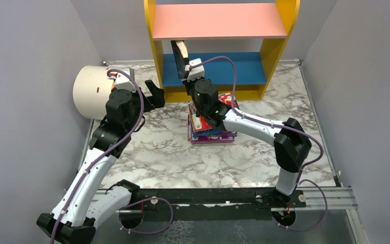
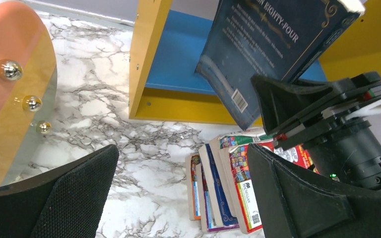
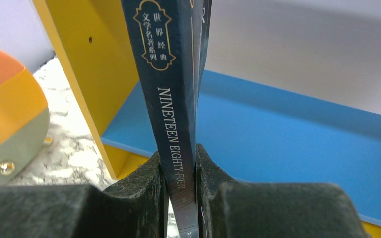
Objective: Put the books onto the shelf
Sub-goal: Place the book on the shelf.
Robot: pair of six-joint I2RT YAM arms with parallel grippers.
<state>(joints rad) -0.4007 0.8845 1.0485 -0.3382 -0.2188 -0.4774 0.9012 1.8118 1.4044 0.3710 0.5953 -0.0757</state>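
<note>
none on shelf (image 1: 218,20) yet. stack (image 1: 210,127) of bks lies flat on table (image 1: 147,152) in front of it. right fingers (image 3: 181,163) clamped on the spine end of dark blue bk (image 3: 173,99), held up before blue lower board (image 1: 244,68). long axis near upright, tilted; spine faces robot. left fingers (image 2: 181,163) wide open, empty.

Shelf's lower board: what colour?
Lower board is blue; shows best in the right wrist view.

Top cam: high behind arm bases, looks down over the table (image 1: 157,152) to the shelf (image 1: 218,20). Left wrist: raised, faces shelf and book stack (image 2: 223,183). Right wrist: tight on dark blue book (image 3: 171,99) spine. All three share the shelf's left end.
</note>
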